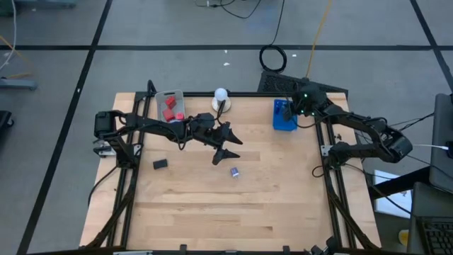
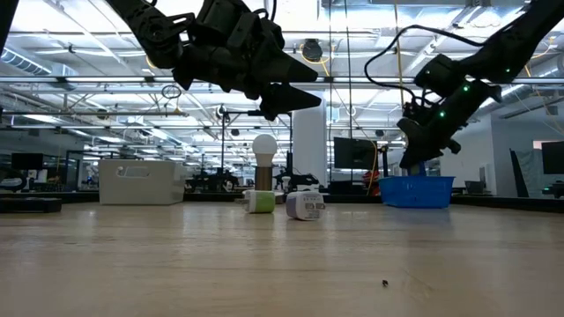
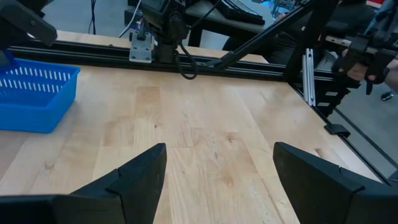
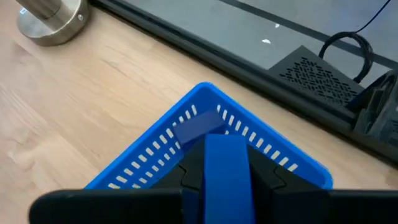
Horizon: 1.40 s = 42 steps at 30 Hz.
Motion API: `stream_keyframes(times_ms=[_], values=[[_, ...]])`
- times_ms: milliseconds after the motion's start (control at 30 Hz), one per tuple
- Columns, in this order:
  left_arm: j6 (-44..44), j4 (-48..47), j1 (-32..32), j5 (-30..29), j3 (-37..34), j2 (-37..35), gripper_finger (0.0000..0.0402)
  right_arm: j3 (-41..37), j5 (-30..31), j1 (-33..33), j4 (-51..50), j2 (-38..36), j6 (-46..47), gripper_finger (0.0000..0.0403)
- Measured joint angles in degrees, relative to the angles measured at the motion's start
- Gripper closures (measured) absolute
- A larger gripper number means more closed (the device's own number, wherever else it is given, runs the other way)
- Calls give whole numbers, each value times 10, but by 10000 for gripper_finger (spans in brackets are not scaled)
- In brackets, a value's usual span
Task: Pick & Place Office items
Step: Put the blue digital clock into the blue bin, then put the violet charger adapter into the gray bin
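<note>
My left gripper (image 1: 226, 144) hangs open above the middle of the table, well off the wood in the low view (image 2: 280, 97). Nothing sits between its fingers (image 3: 217, 174). My right gripper (image 1: 296, 108) hovers over the blue tray (image 1: 284, 117) at the far right, shut on a blue block (image 4: 225, 149). A black item (image 1: 161, 163) and a small purple-and-white item (image 1: 234, 171) lie flat on the table. Red items (image 1: 170, 106) lie in the grey tray (image 1: 170, 95). The low view also shows a green item (image 2: 261, 202) on the table. My right gripper pinches the blue block (image 4: 225, 177) between its two fingers (image 4: 189, 171), coming from above and pointing down. The block is lifted clear, over the far end of the blue tray (image 4: 205, 99). How far back it reaches between the fingers does not show.
A white ball on a round grey base (image 1: 221, 95) stands at the far edge, between the grey tray and the blue tray. Black frame rails run along the table's left and right sides. The near half of the wooden table (image 1: 226, 212) is bare wood.
</note>
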Motion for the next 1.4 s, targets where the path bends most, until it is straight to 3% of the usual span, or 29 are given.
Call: stream_keyframes(times_ms=[367, 900, 1167, 1400], values=[[-1, 0, 0, 0, 0, 0, 103, -17, -7, 0, 31, 0, -7, 355], [4, 0, -1, 0, 0, 0, 103, -17, -6, 0, 33, 0, -10, 302], [5, 0, -1, 0, 0, 0, 103, -17, -8, 0, 73, -10, 0, 252], [32, -8, -1, 13, 0, -2, 103, -17, -43, 0, 66, -79, 17, 211]])
